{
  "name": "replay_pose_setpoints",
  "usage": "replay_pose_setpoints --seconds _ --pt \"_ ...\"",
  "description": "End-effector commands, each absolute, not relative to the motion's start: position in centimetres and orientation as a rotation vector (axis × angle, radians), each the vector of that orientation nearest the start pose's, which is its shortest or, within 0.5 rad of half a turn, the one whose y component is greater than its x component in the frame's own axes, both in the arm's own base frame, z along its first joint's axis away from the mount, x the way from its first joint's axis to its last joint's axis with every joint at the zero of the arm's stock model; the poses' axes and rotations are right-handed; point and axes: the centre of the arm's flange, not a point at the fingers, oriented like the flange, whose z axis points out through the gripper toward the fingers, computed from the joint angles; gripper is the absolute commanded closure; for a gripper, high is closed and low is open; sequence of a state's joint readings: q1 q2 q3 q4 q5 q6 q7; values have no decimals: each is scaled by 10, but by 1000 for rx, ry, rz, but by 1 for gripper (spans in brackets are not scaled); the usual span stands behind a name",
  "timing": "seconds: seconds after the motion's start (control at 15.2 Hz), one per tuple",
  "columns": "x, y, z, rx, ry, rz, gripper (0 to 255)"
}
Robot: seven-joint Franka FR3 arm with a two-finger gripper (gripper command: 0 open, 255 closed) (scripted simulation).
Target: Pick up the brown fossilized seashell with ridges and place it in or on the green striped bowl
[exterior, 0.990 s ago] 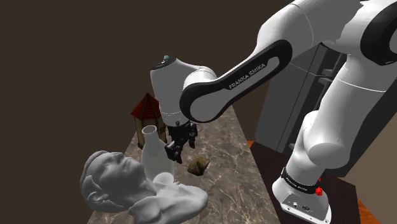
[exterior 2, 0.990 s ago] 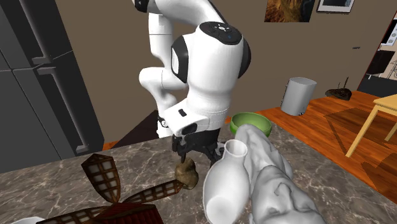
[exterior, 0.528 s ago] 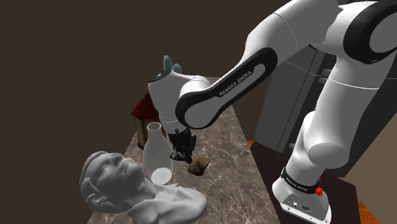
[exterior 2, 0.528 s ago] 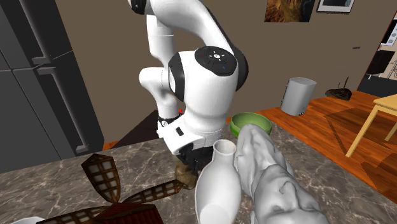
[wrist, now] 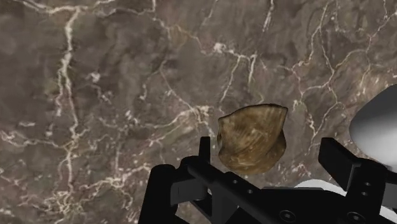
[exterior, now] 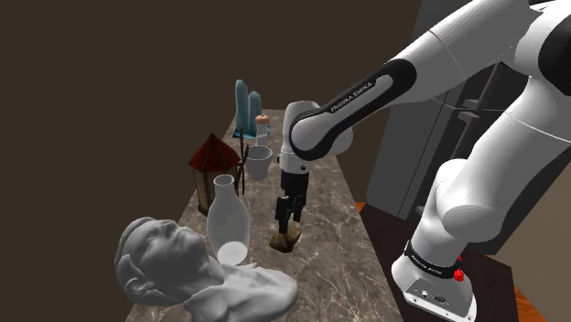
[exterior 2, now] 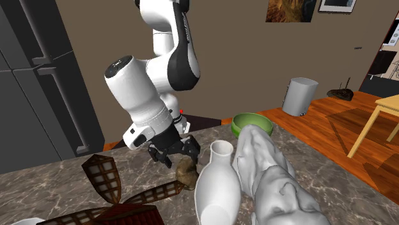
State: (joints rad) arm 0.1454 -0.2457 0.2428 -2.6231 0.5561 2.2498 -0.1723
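Item: ridged brown seashell [wrist: 253, 137], lying on the marble countertop [exterior: 334, 252] about midway between its long edges, just beside the white vase [exterior: 227, 215] and near the white bust [exterior: 183, 270] and the brown windmill model [exterior 2: 105, 182]. Gripper [exterior: 285, 222]: black, 2 fingers [wrist: 337, 159] spread wide and pointing down over the seashell, 1 on either side of it, neither touching. Green bowl [exterior 2: 252, 117]: upright at the countertop's far edge in the second exterior view, beyond the bust, well apart from the seashell
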Motion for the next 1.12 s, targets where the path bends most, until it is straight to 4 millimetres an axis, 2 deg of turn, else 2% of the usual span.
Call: replay_pose_setpoints --seconds 0.0,0.4,0.92,0.99,1.06 --pt "366 146 311 -2701 -272 173 0" --pt "360 159 279 -2701 -272 173 0" --pt "360 159 279 -2701 -272 173 0" --pt "360 160 279 -2701 -272 173 255" --pt "360 160 279 -2701 -272 173 255"
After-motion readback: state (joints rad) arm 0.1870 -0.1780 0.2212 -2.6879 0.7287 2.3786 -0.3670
